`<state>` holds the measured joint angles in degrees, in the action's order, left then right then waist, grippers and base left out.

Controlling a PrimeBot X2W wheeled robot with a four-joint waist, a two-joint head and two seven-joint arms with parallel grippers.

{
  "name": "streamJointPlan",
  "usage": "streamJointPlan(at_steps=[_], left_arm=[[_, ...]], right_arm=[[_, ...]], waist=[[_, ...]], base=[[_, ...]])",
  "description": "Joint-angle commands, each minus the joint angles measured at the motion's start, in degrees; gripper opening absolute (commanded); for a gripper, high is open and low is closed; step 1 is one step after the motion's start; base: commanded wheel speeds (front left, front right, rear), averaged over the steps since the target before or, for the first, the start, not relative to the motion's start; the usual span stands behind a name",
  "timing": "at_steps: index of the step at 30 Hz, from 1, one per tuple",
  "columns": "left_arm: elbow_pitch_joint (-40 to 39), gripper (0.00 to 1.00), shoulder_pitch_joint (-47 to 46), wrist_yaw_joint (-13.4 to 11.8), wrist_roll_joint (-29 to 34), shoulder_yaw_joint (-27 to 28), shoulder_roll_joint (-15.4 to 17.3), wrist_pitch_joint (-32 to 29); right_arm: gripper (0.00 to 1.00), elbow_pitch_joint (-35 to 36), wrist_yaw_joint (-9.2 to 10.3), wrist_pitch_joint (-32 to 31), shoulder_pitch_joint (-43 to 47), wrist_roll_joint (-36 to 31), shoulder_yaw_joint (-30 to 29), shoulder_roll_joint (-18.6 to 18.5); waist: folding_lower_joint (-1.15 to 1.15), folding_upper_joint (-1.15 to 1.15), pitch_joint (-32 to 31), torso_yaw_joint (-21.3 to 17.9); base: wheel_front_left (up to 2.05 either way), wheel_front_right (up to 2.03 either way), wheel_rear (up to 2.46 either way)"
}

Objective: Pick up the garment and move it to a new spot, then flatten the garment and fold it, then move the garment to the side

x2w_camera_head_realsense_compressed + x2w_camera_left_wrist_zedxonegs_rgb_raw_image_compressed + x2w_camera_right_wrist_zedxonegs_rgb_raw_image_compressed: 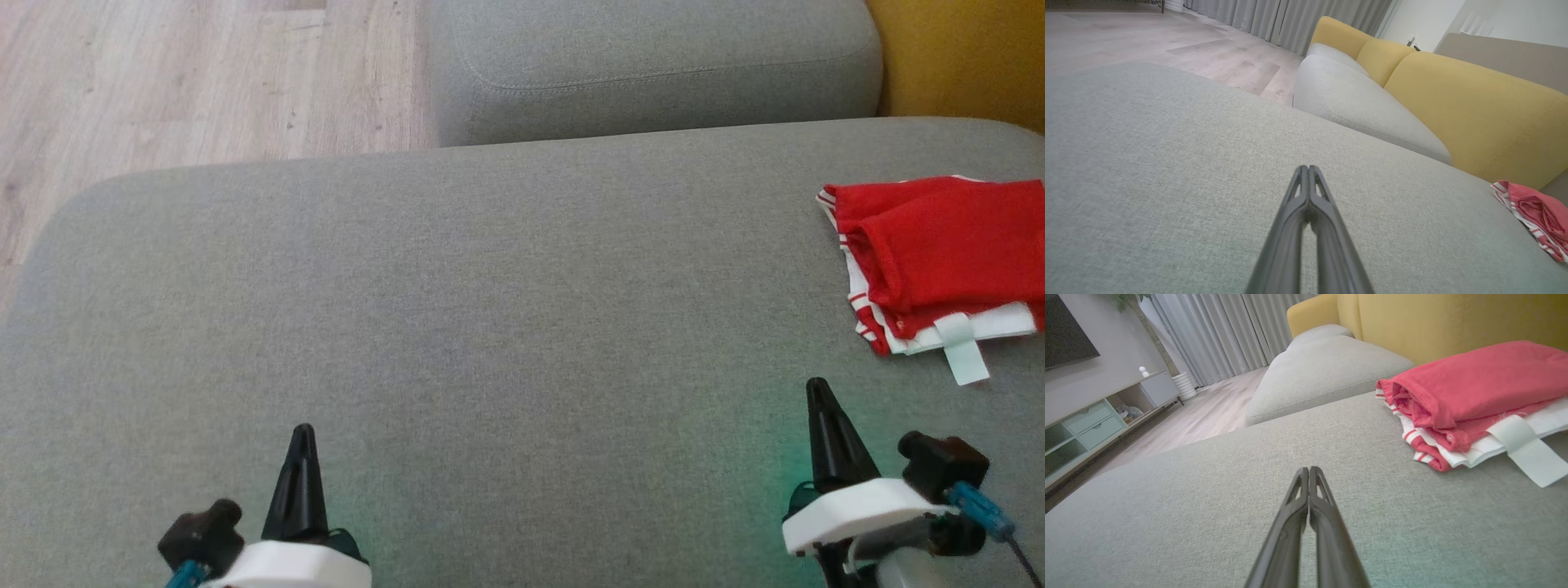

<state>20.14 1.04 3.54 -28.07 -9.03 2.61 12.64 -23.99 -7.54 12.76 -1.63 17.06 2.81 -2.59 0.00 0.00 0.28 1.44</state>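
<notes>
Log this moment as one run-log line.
stage: garment folded, lying aside | garment: on grey cushion, robot's right | left gripper: shut, empty | right gripper: shut, empty

Soft, even daylight, faint shadows. A green glow tints the cushion [490, 327]. Wrist views bend at their edges.

Woven matt cushion [490, 286]; soft cloth garment [939, 245]; wood floor [204, 73].

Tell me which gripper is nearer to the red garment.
Right. The right gripper is just short of the red garment; the left gripper is far to its left across the grey cushion.
</notes>
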Motion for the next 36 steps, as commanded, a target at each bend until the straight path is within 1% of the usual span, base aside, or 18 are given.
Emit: streamJointPlan(at_steps=[1,36], left_arm=[[-2.0,0.0,-2.6,0.2,-1.4,1.0,0.0,-0.2],[-3.2,0.0,-4.0,1.3,-20.0,5.3,0.1,-5.8]], right_arm=[[0.0,2.1,0.0,-0.4,-2.4,1.7,-0.5,-0.1],[0.0,4.5,0.02,-6.0,-3.0,23.5,-3.2,-0.1]], waist=[[0.0,0.0,0.0,0.0],[0.0,0.0,0.0,-0.4]], base=[[0.0,0.0,0.0],[0.0,0.0,0.0]])
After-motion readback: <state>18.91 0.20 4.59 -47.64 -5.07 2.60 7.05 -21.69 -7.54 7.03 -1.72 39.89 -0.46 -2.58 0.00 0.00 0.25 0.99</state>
